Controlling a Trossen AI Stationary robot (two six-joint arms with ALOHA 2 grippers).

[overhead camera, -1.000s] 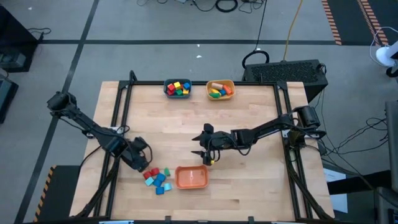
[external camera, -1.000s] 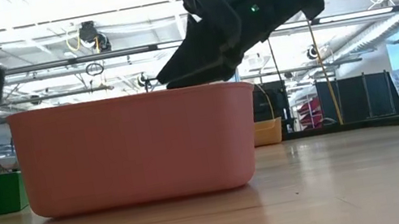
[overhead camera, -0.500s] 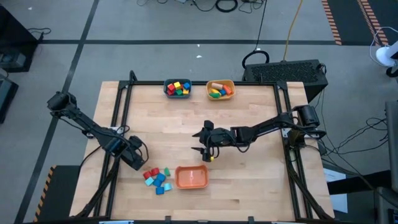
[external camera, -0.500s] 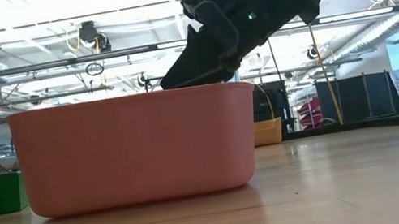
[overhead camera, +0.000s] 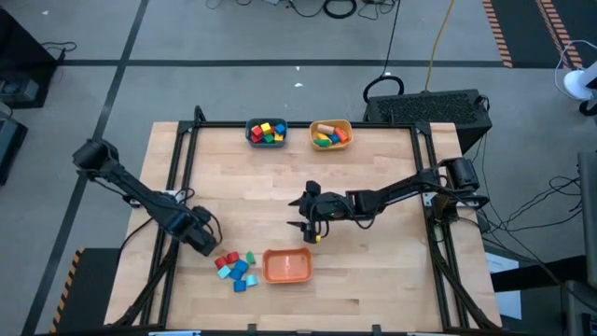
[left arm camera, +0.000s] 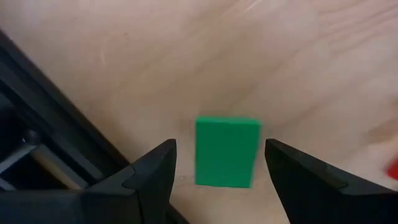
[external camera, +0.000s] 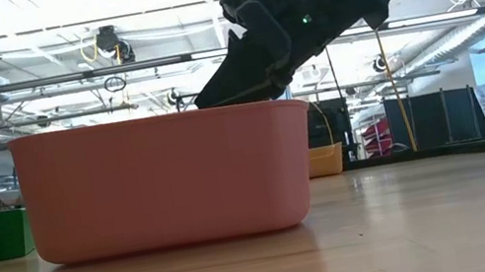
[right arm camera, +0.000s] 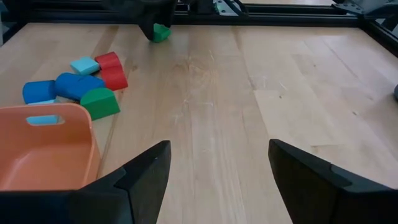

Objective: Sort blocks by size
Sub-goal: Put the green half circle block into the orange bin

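Blocks [overhead camera: 237,268] lie loose just left of your orange bowl [overhead camera: 287,266]. Your left gripper [left arm camera: 217,171] stands wide above a green block [left arm camera: 226,151], not touching. Your right gripper [overhead camera: 303,229] hangs open, empty, behind the bowl.

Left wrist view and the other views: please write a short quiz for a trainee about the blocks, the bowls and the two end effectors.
1. Multiple choice: what lies between the fingers of the left end effector?
A. a red block
B. a green block
C. nothing
2. True or false: the right end effector holds a block.
3. Fill in: the loose blocks lie on the table beside the ___ bowl.

Key
1. B. The green block lies on the wood between the open fingers.
2. False. It is open and empty.
3. Orange. The orange bowl stands right next to them.
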